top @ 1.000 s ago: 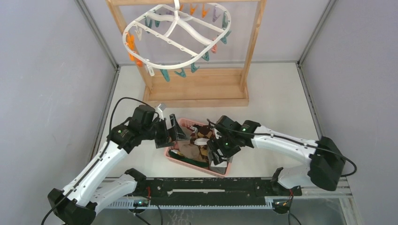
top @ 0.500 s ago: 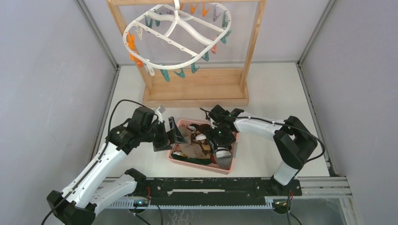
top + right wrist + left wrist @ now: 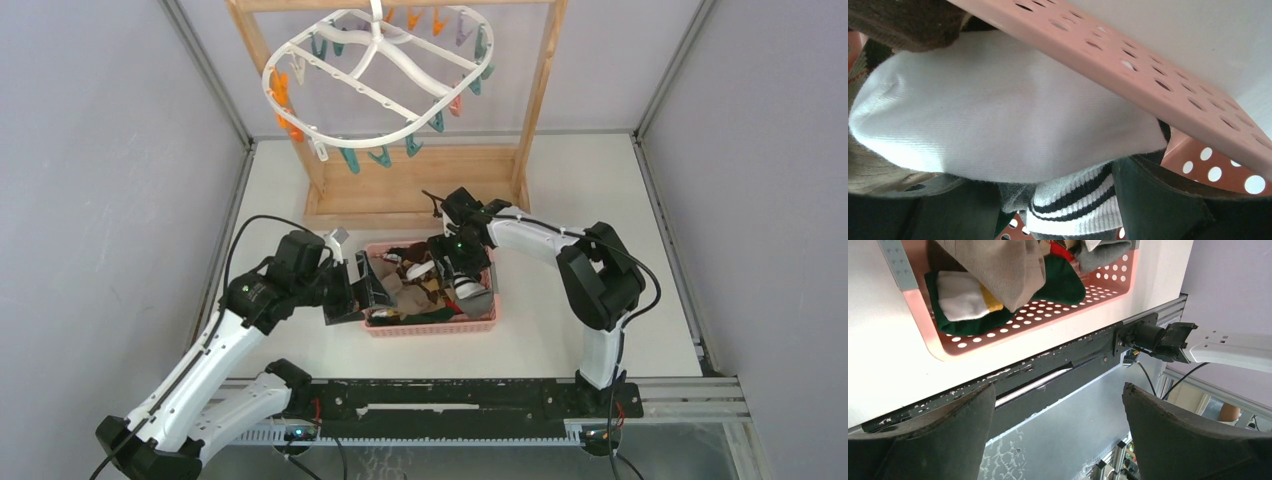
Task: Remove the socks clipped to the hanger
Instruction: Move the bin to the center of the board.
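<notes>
Top external: socks (image 3: 412, 292) in pink basket (image 3: 430, 326); R pincer (image 3: 468, 294) among them.

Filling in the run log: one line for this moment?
hanger: no socks | socks: in basket | left fingers: open beside basket | right fingers: inside basket

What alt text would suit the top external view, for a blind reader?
Two robot arms meet at a pink basket full of mixed socks on a white table: the left fingers spread at its left edge, the right arm ending among the socks. Behind, a white hanger with coloured clips, no socks on it, hangs in a wooden frame.
</notes>
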`<state>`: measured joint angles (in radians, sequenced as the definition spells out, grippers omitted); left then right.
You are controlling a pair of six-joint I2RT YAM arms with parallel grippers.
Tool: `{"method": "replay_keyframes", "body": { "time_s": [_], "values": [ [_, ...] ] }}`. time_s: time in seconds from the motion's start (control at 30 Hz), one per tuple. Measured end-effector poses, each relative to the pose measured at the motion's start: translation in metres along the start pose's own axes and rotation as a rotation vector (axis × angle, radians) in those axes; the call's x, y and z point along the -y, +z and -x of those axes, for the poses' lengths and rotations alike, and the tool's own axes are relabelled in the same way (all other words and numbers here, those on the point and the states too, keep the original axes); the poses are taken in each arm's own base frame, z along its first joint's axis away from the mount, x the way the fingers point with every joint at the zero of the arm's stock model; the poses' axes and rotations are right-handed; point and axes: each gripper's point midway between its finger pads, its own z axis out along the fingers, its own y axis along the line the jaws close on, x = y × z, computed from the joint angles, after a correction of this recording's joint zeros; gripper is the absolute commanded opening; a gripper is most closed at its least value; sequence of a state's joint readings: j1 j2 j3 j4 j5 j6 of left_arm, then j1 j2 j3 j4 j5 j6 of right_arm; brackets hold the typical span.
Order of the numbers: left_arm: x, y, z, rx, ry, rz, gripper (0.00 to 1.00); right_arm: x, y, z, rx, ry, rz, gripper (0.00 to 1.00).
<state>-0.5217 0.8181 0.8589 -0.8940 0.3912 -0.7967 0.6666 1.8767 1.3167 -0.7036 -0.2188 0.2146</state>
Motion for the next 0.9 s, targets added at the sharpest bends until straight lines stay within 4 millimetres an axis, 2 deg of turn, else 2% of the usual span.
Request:
{"method": "replay_keyframes", "body": {
  "time_s": [0.33, 0.5, 0.57, 0.7, 0.8, 0.9],
  "values": [
    [-0.002, 0.003, 0.001, -0.006, -0.014, 0.015, 1.00, 0.021, -0.002, 0.017, 0.035, 0.064, -0.011, 0.83],
    [-0.004, 0.006, 0.002, -0.007, -0.019, 0.030, 1.00, 0.015, -0.015, 0.022, 0.075, 0.057, 0.017, 0.87],
    [-0.005, 0.007, 0.004, -0.002, -0.018, 0.033, 1.00, 0.006, -0.032, 0.027, 0.117, 0.042, 0.043, 0.89],
    [-0.001, 0.005, 0.007, 0.011, -0.020, 0.026, 1.00, -0.018, -0.080, 0.040, 0.246, -0.007, 0.113, 0.99],
    [0.004, 0.002, 0.012, 0.030, -0.012, 0.014, 1.00, -0.031, -0.114, 0.047, 0.329, -0.037, 0.149, 1.00],
    [0.011, -0.001, 0.019, 0.059, -0.001, -0.002, 1.00, -0.040, -0.141, 0.045, 0.386, -0.060, 0.181, 1.00]
  ]
}}
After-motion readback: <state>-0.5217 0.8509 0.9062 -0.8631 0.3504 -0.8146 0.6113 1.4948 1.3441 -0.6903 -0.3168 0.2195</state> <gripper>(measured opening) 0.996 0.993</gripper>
